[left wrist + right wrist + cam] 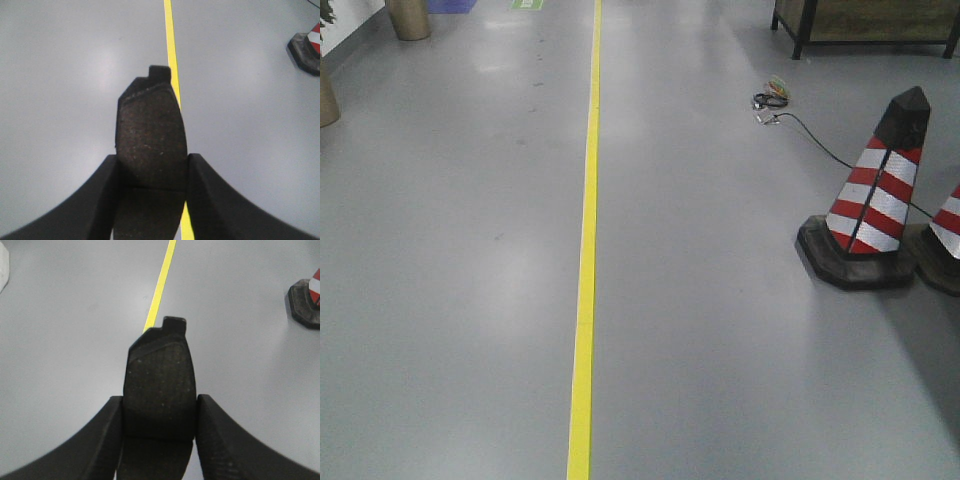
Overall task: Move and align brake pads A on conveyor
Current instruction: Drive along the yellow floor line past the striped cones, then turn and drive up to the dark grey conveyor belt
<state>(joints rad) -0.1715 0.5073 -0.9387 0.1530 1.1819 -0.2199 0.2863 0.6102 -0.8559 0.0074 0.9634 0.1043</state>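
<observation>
**Two pads in hand, no belt in sight**

Each arm carries one brake pad A. The left gripper (152, 165) is clamped on the left pad (150, 125), its fingers pressing the two long edges. The pad's end tab points to 12 o'clock in the wrist view and its rough friction face is turned to the camera. The right gripper (159, 402) grips the right pad (159, 365) the same way, tab also at 12 o'clock.

Both pads hang over bare grey floor (450, 250), not over the conveyor, which no view shows. A yellow line (588, 250) runs from 12 to 6 o'clock in the front view. A striped cone (880, 200) stands at 3 o'clock with a second one cut off beside it, and a loose cable (810, 135) lies at 1 o'clock.

By my reading this is the carry: the base has yet to reach the belt.

Doing it well:
- Hold the squeeze firm; the pads are pinched only by their thin edges and could twist loose on a jolt.
- Steer clear of the cones and the cable.
- At the belt, bring each pad down flat, with the tabs facing the same way (they match already).
- Let go only once the pad rests on the surface, then check that the two sit in line.
</observation>
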